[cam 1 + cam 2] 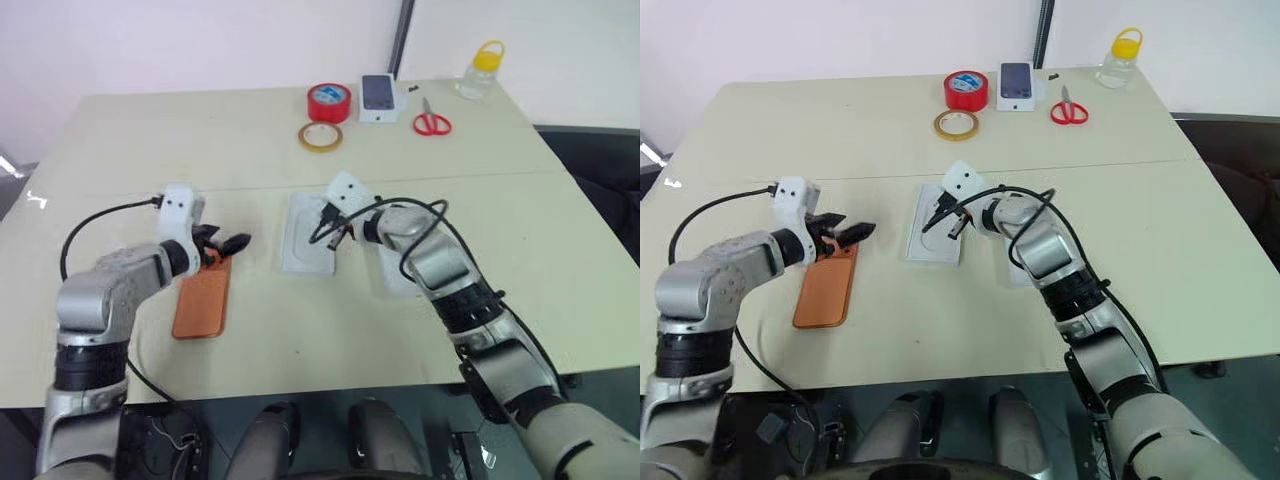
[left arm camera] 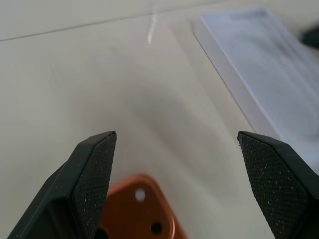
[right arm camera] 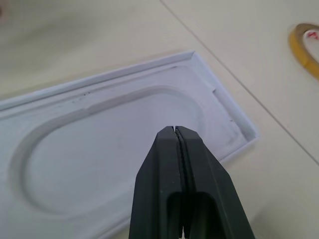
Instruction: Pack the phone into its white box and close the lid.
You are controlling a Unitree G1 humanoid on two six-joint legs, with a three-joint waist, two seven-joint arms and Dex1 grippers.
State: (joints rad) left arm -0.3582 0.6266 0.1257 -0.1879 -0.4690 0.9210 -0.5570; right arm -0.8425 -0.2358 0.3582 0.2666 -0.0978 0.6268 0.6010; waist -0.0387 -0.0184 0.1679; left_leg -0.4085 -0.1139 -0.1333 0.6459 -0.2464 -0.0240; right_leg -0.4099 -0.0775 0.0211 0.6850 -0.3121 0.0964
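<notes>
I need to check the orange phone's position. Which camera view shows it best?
The right eye view: the whole phone lies flat on the table, barely covered. The left eye view matches it; the left wrist view catches just one corner.

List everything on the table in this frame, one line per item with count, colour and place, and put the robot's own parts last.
phone: 1, orange, lying flat at the near left of the table.
white box: 1, white, table centre, with an oval-recessed insert showing inside.
white piece: 1, white, right of the box, mostly hidden by the right arm.
red tape roll: 1, red, far centre.
yellow tape ring: 1, yellowish, just in front of the red roll.
small phone box: 1, white with a dark phone pictured, far centre.
scissors: 1, red handles, far right.
jar: 1, clear with yellow lid, far right corner.
left end effector: 1, black, open above the phone's far end.
right end effector: 1, black, shut, over the box.
</notes>
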